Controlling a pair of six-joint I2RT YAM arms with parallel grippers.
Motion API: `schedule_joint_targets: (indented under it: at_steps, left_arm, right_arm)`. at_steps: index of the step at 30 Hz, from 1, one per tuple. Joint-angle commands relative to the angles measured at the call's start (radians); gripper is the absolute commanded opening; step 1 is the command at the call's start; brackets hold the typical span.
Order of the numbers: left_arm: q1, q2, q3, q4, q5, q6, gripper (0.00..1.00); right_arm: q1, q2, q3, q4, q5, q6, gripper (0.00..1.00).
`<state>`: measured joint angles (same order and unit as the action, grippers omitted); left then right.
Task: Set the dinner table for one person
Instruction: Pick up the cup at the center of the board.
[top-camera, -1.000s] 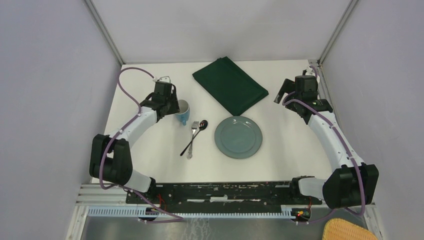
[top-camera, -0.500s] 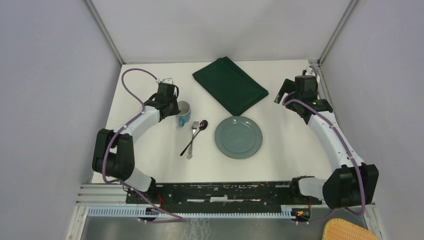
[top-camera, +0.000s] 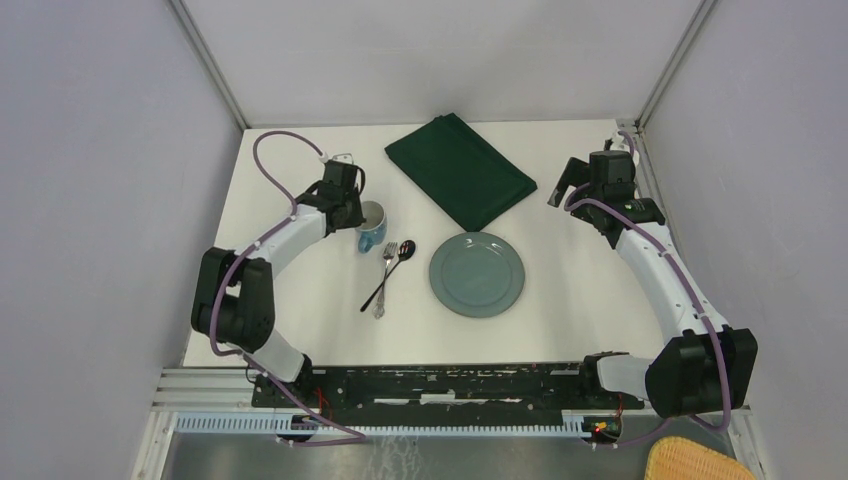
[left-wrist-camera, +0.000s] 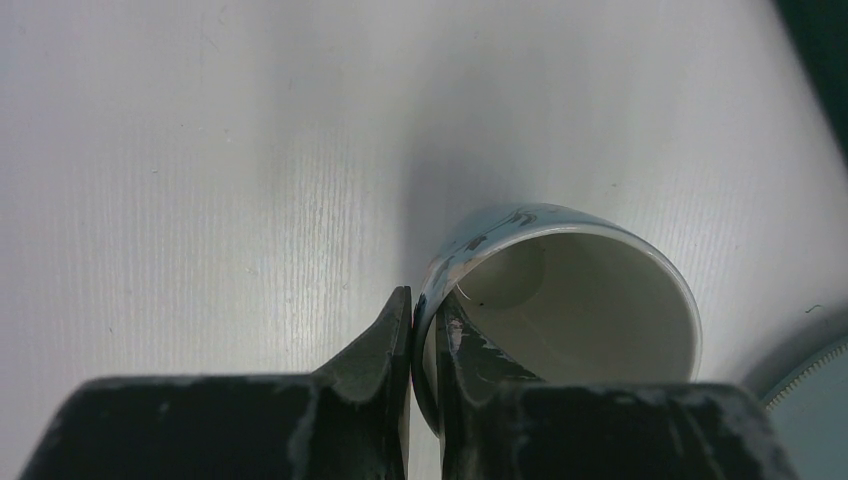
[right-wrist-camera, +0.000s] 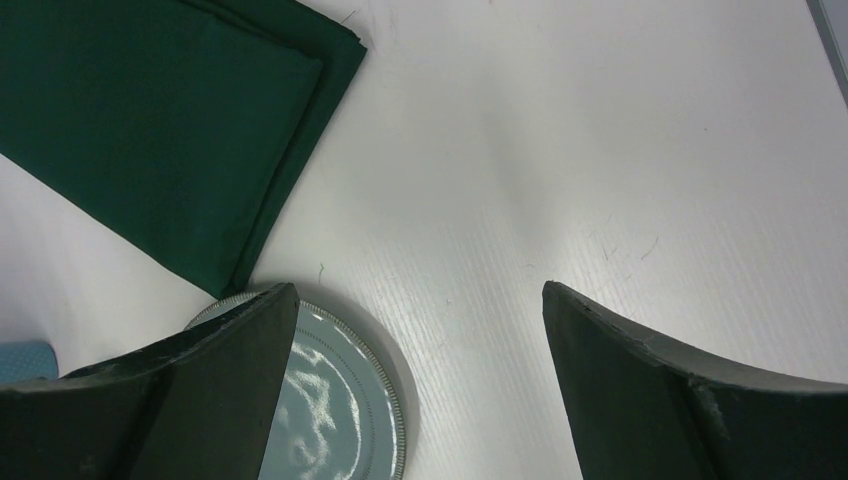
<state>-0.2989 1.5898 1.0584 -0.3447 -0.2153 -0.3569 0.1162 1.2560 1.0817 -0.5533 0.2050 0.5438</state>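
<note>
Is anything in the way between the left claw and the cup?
No. The left gripper has its fingers on the cup wall, one inside and one outside, with nothing between them and it. Nearby, the fork and spoon lie between the cup and the plate.

Table (top-camera: 300, 300), middle: mug (top-camera: 370, 226), fork (top-camera: 384, 282), spoon (top-camera: 405, 250) and plate (top-camera: 477, 274) sit close in a row, left to right. Only a narrow lane runs between cutlery and plate.

Far centre: dark green cloth (top-camera: 460, 170), its near corner just beside the plate's far rim.

Left fingers (left-wrist-camera: 380, 345) pinch the mug's wall, one inside and one outside. That arm bars the mug's left side.

Open table: the near strip before plate and cutlery, and the right side beyond the plate.

Right fingers (right-wrist-camera: 200, 390) are spread wide over bare table right of the cloth.

Side walls (top-camera: 120, 200) hem in both edges.
</note>
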Motion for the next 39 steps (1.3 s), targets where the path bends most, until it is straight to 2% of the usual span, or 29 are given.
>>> schedule_joint_targets:
  at_steps: [1,6,11,25,33,39]
  left_arm:
    - [-0.006,0.001,0.083,-0.026,-0.047,-0.038,0.02]
    - [-0.005,0.025,0.178,-0.115,-0.123,-0.059,0.02]
    - [0.007,0.024,0.231,-0.138,-0.164,-0.065,0.02]
    - [0.261,0.103,0.361,-0.170,-0.066,-0.093,0.02]
    - [0.296,0.198,0.479,-0.182,-0.158,-0.091,0.02]
    - [0.390,0.259,0.524,-0.187,-0.166,-0.105,0.02]
  right_arm:
    - [0.003,-0.004,0.005,0.045,0.015,-0.005,0.98]
    - [0.003,-0.001,-0.002,0.053,0.014,-0.002,0.98]
    - [0.005,0.003,-0.004,0.054,0.011,-0.002,0.98]
    - [0.008,0.008,-0.036,0.082,-0.025,0.009,0.98]
    - [0.016,0.019,-0.076,0.126,-0.049,0.033,0.98]
    - [0.016,0.022,-0.098,0.143,-0.057,0.027,0.98]
